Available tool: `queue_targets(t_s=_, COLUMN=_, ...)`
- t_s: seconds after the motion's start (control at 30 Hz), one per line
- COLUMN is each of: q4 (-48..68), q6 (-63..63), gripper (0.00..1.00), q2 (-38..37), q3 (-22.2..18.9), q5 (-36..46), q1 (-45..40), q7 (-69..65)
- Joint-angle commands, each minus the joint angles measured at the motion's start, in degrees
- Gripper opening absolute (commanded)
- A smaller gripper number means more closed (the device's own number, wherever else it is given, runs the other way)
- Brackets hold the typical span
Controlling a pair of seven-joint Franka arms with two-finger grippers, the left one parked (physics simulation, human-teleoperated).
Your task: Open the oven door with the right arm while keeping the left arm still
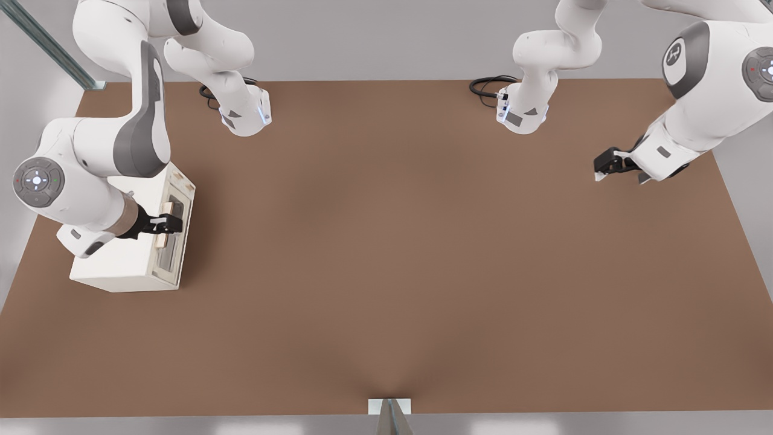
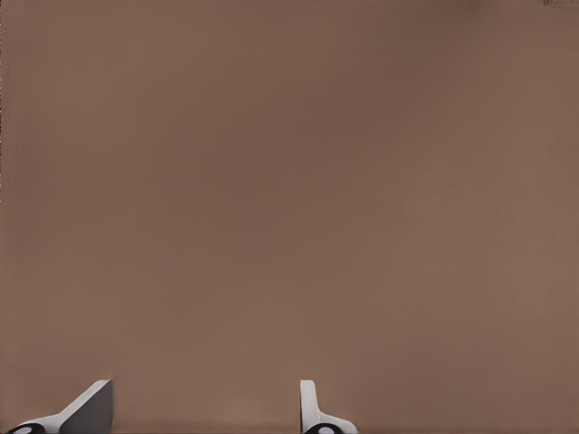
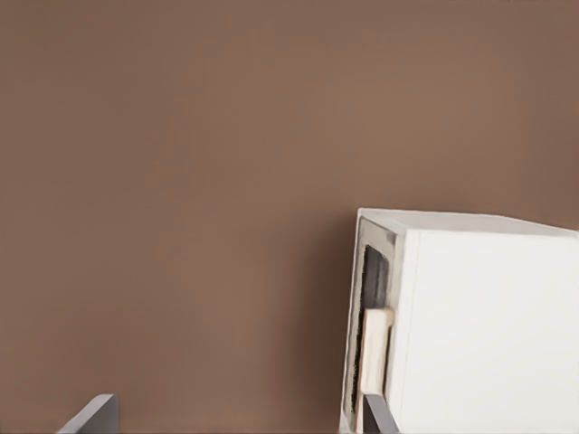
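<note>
The brown worktop (image 1: 423, 272) fills most of the front view. The cream oven (image 1: 121, 266) stands on it near the front view's left edge, directly under the right arm (image 1: 78, 175), which reaches over the box's plain top toward its front.

The oven door (image 1: 176, 241) faces the front view's right and lies flush against the box, closed. Its dark glass window (image 1: 171, 251) sits below the fingers, and the pale wooden handle (image 1: 163, 225) runs along the door's upper part, right at the fingers.

The gripper (image 1: 169, 224) hangs over the oven's top front edge, its black fingers (image 1: 158, 221) spread apart, one right at the handle, the other well away from it over bare worktop. Whether either finger touches the wood cannot be told.

In the right wrist view one finger (image 3: 377, 418) stands just beside the handle (image 3: 374, 357) against the door (image 3: 366, 298), while the other finger (image 3: 90, 418) is well apart, over bare worktop (image 3: 181, 199).
</note>
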Motion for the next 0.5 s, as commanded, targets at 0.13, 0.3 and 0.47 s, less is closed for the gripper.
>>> queue_targets(t_s=0.13, q4=-14.80, q6=-0.31, gripper=0.21, q2=1.66, q3=4.03, q5=-17.99, q1=10.36, q7=7.27)
queue_targets(t_s=0.3, q4=-20.61, q6=-5.76, gripper=0.21, q2=1.93, q3=5.44, q5=-34.61, q1=16.52, q7=22.81)
queue_targets(t_s=0.47, q4=-25.27, q6=-4.44, gripper=0.21, q2=2.01, q3=2.01, q5=-37.51, q1=16.70, q7=39.08)
